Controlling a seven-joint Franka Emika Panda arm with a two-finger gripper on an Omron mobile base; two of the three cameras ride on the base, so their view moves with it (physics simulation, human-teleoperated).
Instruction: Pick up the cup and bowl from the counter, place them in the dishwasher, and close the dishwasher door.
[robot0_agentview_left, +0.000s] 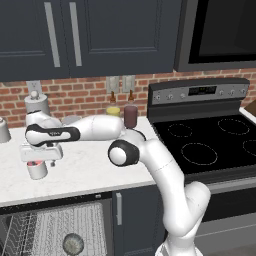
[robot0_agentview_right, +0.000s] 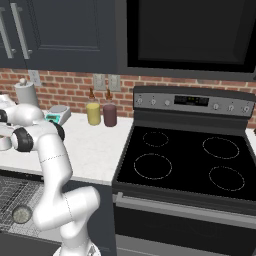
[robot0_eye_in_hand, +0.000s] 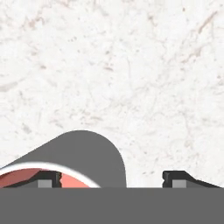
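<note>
The cup (robot0_agentview_left: 37, 171) stands upright on the white counter (robot0_agentview_left: 85, 167) at the left, white-grey outside and red-pink inside. My gripper (robot0_agentview_left: 37, 163) points down right over it. In the hand view the cup (robot0_eye_in_hand: 83, 153) fills the lower left. The gripper (robot0_eye_in_hand: 111, 179) is open, with one fingertip (robot0_eye_in_hand: 48, 179) inside the cup's mouth and the other (robot0_eye_in_hand: 175, 178) outside its wall. The dark speckled bowl (robot0_agentview_left: 73, 243) (robot0_agentview_right: 21, 214) lies in the white wire rack of the open dishwasher (robot0_agentview_left: 50, 227) below the counter. The dishwasher door is out of view.
A yellow bottle (robot0_agentview_left: 113, 111) and a maroon bottle (robot0_agentview_left: 130, 116) stand by the brick wall, with a grey canister (robot0_agentview_left: 37, 104) further left. The black stovetop (robot0_agentview_left: 210, 140) lies to the right. A small scale (robot0_agentview_right: 58, 115) sits behind my arm.
</note>
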